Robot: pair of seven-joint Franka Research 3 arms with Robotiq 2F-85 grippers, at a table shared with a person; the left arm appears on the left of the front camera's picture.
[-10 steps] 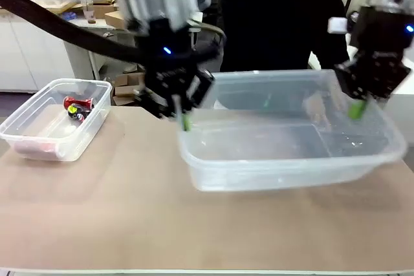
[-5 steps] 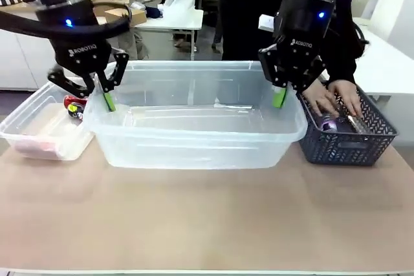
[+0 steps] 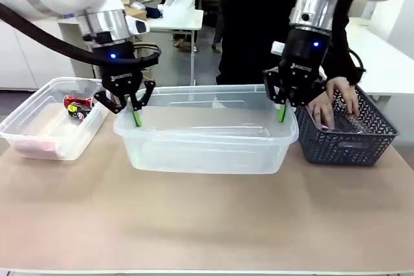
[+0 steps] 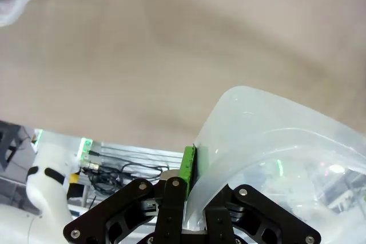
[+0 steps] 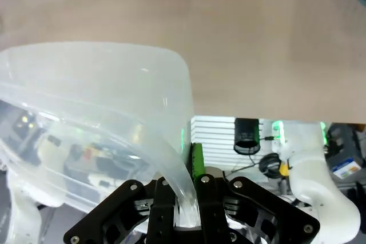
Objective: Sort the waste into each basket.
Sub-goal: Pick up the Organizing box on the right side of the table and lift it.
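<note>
The bare table (image 3: pixel 207 224) stretches out in front, and across its middle sits the big tub (image 3: pixel 207 156), see-through and with nothing in it that I can make out. I can't tell whether its base rests on the table or hangs a shade above it. The left gripper (image 3: pixel 136 118) is pinched tight on the rim at one short end and the right gripper (image 3: pixel 281 112) does the same at the other, each with the thin wall squeezed between its green pads. Carrying a floppy tub like this looks to call for both arms moving together at one height, or the wall will buckle or slip out of one pinch. I'd set it down flat, in the gap between its neighbours, before either grip lets go. To the left, just beside it, the small tub (image 3: pixel 22 139) holds a red can (image 3: pixel 79 103). To the right, touching or nearly so, stands the dark basket (image 3: pixel 343 148), with the person's hand (image 3: pixel 333 100) down inside it, so that end wants care. What lies under the hand is too blurred to name.
</note>
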